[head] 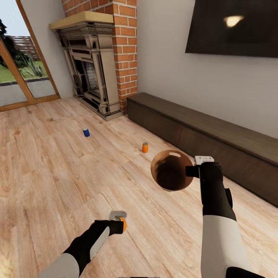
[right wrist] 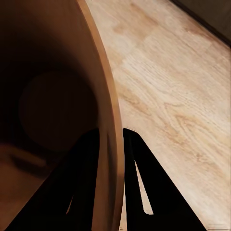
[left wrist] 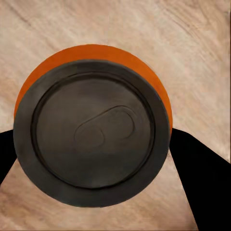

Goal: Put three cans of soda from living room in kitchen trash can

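**Q:** Three cans are the load; where do you have each one?

**A:** One orange can (head: 123,224) sits between the fingers of your left gripper (head: 120,220), low over the wooden floor (head: 46,173). The left wrist view looks straight down on its dark lid (left wrist: 94,139), with a finger (left wrist: 202,183) against each side, so the gripper appears closed on the can. A second orange can (head: 145,147) and the blue can (head: 86,132) stand upright on the floor, well apart, between you and the fireplace (head: 92,69).

**Q:** Why is the trash can (head: 172,170) in the air?

**A:** Your right gripper (head: 192,170) pinches its rim: one finger (right wrist: 82,178) inside the wall, one outside, closed on it. Holding it by the rim tilts the opening toward the head camera and keeps it beside the long dark bench (head: 216,143).

**Q:** What does that arrangement allow?

**A:** Probably loading cans here in the living room, then carrying everything to the kitchen in one trip. The bin looks empty, though its floor is in shadow.
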{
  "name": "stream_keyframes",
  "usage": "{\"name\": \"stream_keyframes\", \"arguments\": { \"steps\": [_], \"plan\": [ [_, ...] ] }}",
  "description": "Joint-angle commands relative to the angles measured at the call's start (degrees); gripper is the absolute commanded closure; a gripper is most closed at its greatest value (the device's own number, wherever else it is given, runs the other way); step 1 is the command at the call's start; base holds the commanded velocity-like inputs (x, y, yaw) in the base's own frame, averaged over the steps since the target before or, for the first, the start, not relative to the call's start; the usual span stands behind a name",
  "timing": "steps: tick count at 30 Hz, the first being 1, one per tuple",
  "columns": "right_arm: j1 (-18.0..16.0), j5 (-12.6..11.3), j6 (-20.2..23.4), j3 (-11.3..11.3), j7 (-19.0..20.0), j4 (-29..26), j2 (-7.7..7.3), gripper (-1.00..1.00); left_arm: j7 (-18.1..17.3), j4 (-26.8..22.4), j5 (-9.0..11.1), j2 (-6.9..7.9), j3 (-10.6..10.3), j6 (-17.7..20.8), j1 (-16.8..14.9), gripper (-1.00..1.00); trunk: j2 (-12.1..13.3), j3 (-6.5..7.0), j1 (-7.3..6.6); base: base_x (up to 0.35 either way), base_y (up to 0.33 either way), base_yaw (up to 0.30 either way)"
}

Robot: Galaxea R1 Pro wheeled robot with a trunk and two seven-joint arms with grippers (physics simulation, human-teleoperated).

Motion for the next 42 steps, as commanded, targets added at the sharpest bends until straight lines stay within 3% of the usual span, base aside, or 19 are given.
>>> {"name": "stream_keyframes", "arguments": {
  "steps": [1, 5, 10, 16, 22, 26, 30, 33, 42],
  "plan": [
    [0.0, -0.8, 0.1, 0.0, 0.3, 0.1, 0.0, 1.0, 0.0, -1.9, -0.1, 0.02, 0.0, 1.2, 0.0, 1.0, 0.4, 0.19, -0.23, 0.0, 0.0, 0.0],
    [0.4, -0.6, 0.1, -0.1, 0.3, 0.4, 0.0, 1.0, 0.4, -15.0, 0.1, 0.04, 0.3, 10.5, 0.0, 1.0, 2.0, 0.91, -1.11, 0.0, 0.0, 0.0],
    [1.0, -0.5, 0.1, -0.3, 0.3, 0.5, 0.0, 1.0, 0.6, -20.6, 0.1, 0.09, 0.4, 15.7, 0.1, 1.0, 4.0, 1.8, -2.21, 0.0, 0.0, 0.0],
    [1.8, -0.4, 0.1, -0.8, 0.3, 0.4, -0.09, 1.0, 0.6, -22.4, 0.0, 0.09, 0.5, 20.0, 0.0, 1.0, 6.4, 2.88, -3.52, 0.0, 0.0, 0.0],
    [5.6, -0.3, 0.1, -0.9, -0.3, -1.8, -0.38, 1.0, 0.7, -24.6, -0.4, 0.19, 0.4, 24.9, -0.4, 1.0, 8.8, 3.96, -4.84, 0.0, 0.0, 0.0],
    [7.1, -0.3, 0.1, -1.2, -0.3, -3.0, -0.68, 1.0, 0.8, -25.0, -0.5, 0.34, 0.4, 25.9, -0.6, 1.0, 10.4, 4.68, -5.72, 0.0, 0.0, 0.0],
    [8.5, -0.3, 0.1, -1.7, -0.4, -3.4, -1.79, 1.0, 0.7, -25.6, -0.2, 2.25, 0.5, 27.6, -0.6, 1.0, 12.0, 5.39, -6.6, 0.0, 0.0, 0.0],
    [8.8, -0.4, 0.1, -1.8, -0.5, -3.3, -2.02, 1.0, 0.6, -25.9, 0.0, 2.82, 0.5, 28.2, -0.6, 1.0, 13.2, 5.93, -7.26, 0.0, 0.0, 0.0],
    [8.9, -0.5, 0.1, -1.9, -0.5, 0.8, -2.17, 1.0, 0.6, -26.3, 0.1, 3.13, 0.5, 29.8, -0.6, 1.0, 16.9, 7.55, -9.23, 0.0, 0.0, 0.0]
  ]
}}
